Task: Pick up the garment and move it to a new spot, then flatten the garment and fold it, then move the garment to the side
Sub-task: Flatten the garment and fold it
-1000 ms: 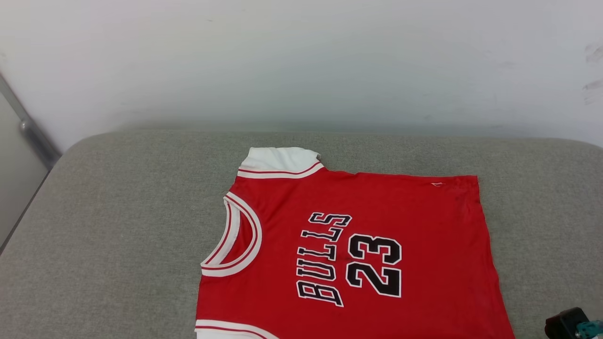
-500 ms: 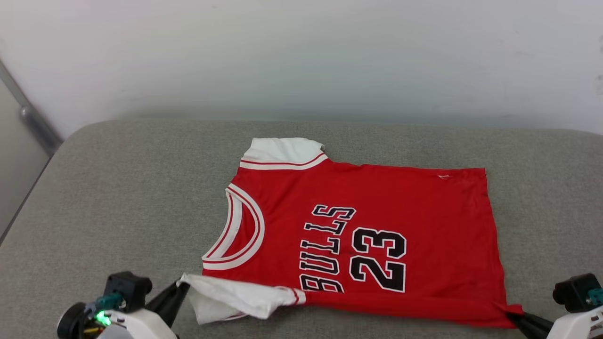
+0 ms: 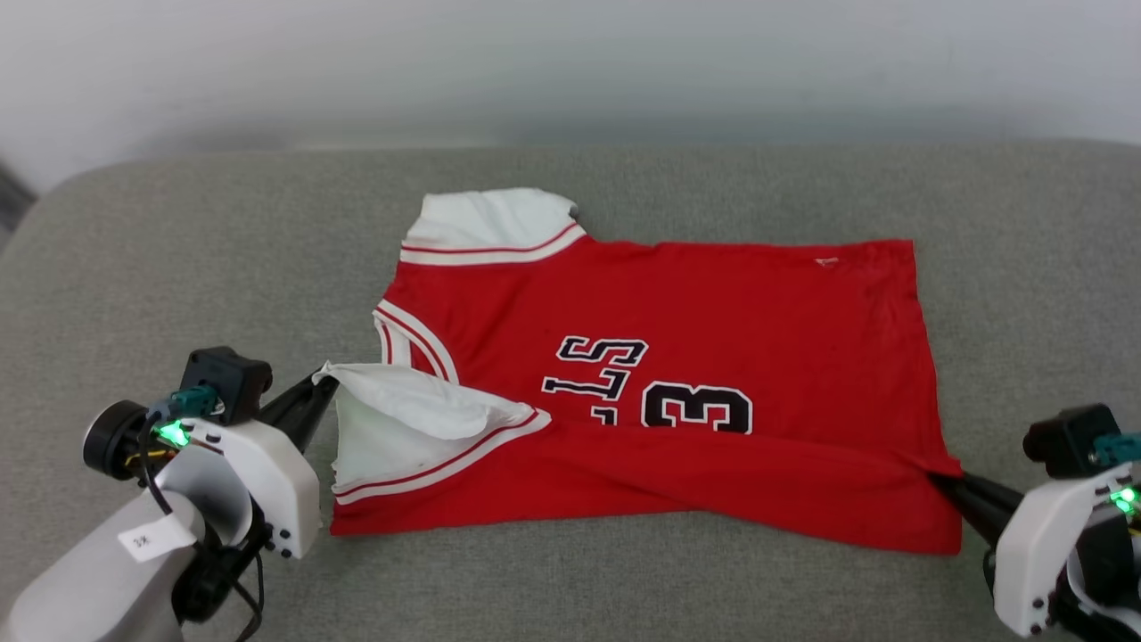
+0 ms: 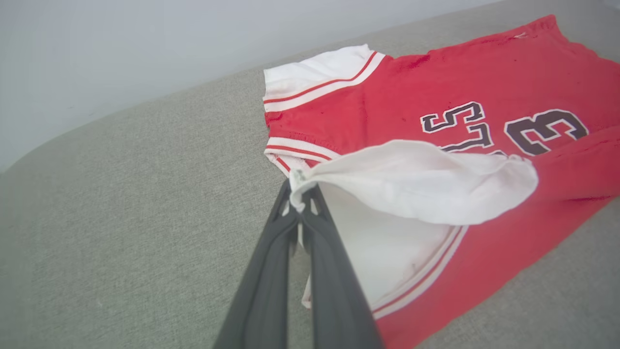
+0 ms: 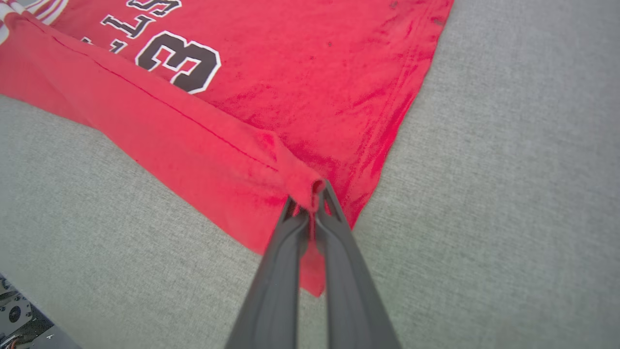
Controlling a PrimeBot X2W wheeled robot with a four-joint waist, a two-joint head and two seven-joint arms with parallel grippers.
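Pinching the white sleeve point(image 3: 401, 406) at the left, the left gripper point(image 3: 323, 390) is clamped on the garment point(image 3: 731, 330), which lies half-folded on the grey cushion point(image 3: 178, 259); at the right, the right gripper point(image 3: 947, 481) is clamped on its hem corner point(image 3: 927, 464). Either thin bite could slip if the arms pull unevenly, skewing the fold.

Head view: high, facing forward and down across the grey cushion point(image 3: 178, 267), wall point(image 3: 535, 71) at top. Left wrist view: low, close, looking along the left gripper point(image 4: 301, 196) at the garment point(image 4: 436, 72). Right wrist view: close, steep, over the right gripper point(image 5: 312, 196). All three share the printed "3"
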